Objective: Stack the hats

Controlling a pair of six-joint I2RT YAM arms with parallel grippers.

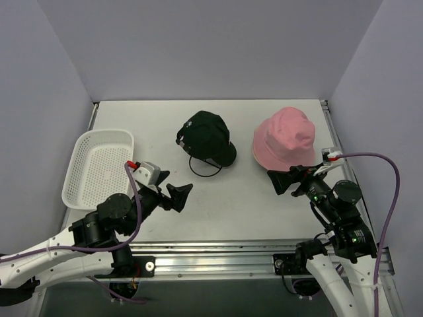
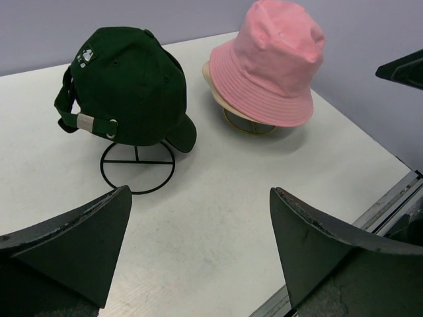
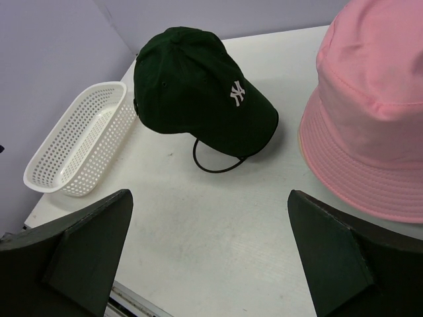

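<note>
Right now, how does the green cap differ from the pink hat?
The green cap is a dark baseball cap with a front bill and white logo; the pink hat is a bucket hat, brim all around. The green cap sits mid-table, the pink hat farther right. Both rest on wire stands.

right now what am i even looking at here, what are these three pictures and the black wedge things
It is a robot with two arms bolted to the near edge of a white table. One picture looks down from above; the other two come from small cameras on each wrist, so the black wedges are that arm's own fingers.

The left gripper and the right gripper are both open and hold nothing.

On the table are a dark green baseball cap on a thin wire stand, and a pink bucket hat over what looks like a beige hat brim on another stand. A white perforated basket sits at the left, apparently empty.
</note>
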